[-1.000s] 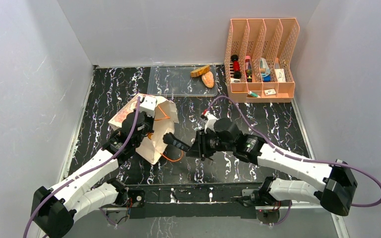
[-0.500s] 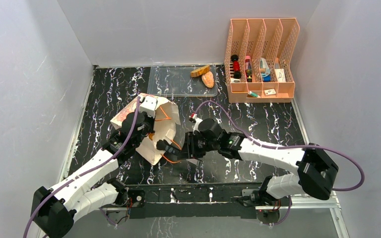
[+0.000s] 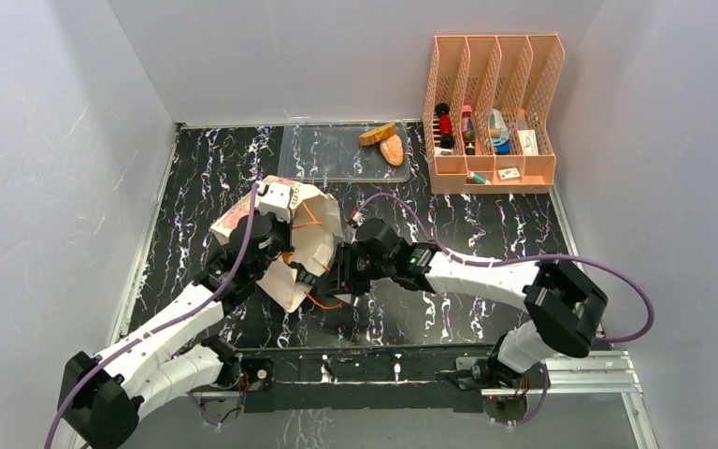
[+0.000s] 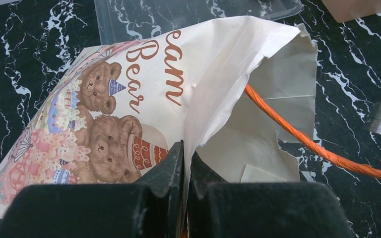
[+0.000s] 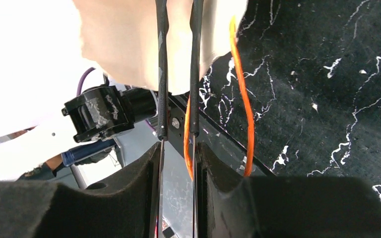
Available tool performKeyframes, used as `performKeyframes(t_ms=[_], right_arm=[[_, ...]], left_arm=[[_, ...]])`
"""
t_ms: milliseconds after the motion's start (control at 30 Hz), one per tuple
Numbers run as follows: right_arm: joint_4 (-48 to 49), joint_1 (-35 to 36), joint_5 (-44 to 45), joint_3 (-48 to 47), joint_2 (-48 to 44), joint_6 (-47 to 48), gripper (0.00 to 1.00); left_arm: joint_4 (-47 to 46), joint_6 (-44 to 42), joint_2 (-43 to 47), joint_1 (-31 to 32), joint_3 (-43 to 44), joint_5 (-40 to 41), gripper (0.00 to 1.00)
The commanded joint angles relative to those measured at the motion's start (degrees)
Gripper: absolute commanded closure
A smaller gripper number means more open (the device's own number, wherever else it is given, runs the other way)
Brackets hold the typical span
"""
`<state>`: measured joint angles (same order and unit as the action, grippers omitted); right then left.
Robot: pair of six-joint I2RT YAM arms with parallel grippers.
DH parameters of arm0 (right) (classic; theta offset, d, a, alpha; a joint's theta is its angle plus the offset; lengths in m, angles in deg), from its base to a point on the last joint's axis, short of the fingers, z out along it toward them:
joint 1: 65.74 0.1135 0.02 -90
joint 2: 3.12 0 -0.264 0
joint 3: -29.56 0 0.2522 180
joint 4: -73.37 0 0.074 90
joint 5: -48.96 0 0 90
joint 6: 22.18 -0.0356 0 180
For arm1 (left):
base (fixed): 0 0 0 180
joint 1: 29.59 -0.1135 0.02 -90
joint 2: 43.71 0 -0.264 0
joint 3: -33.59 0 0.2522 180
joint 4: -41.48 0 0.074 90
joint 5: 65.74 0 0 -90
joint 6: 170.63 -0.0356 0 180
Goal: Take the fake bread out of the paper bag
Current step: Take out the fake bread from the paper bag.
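Observation:
The cream paper bag (image 3: 310, 241) lies on its side with its bear print (image 4: 104, 129) facing up. My left gripper (image 4: 184, 157) is shut on the edge of the bag's mouth and holds it up. My right gripper (image 5: 178, 153) is shut on a pair of thin tongs (image 5: 162, 74), whose black tips reach into the bag's mouth (image 5: 129, 44). An orange cord handle (image 5: 240, 94) trails beside them. Two pieces of fake bread (image 3: 385, 142) lie in the clear tray. An orange-yellow piece of fake bread shows inside the bag.
The clear plastic tray (image 3: 323, 154) sits at the back middle. A peach file organizer (image 3: 491, 94) with small items stands at the back right. The orange cord (image 3: 323, 301) loops onto the black marble table in front of the bag. Grey walls enclose the table.
My right arm has moved left across the table, bringing the tongs from beside the bag into its mouth. The left gripper has kept its hold on the bag's edge.

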<state>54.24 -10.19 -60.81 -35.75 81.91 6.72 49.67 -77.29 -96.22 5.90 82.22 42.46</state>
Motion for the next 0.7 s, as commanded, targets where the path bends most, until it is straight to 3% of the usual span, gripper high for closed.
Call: performKeyframes(t_ms=[0, 667], right_arm=[[2.9, 0.5, 1.0, -3.1, 1.2, -3.5, 0.75], [9.5, 0.3, 1.2, -3.3, 9.8, -10.1, 0.69]], left_arm=[[-4.4, 2.8, 2.4, 0.5, -0.6, 0.2, 1.0], [-4.8, 6.9, 3.6, 2.1, -2.1, 0.2, 1.0]])
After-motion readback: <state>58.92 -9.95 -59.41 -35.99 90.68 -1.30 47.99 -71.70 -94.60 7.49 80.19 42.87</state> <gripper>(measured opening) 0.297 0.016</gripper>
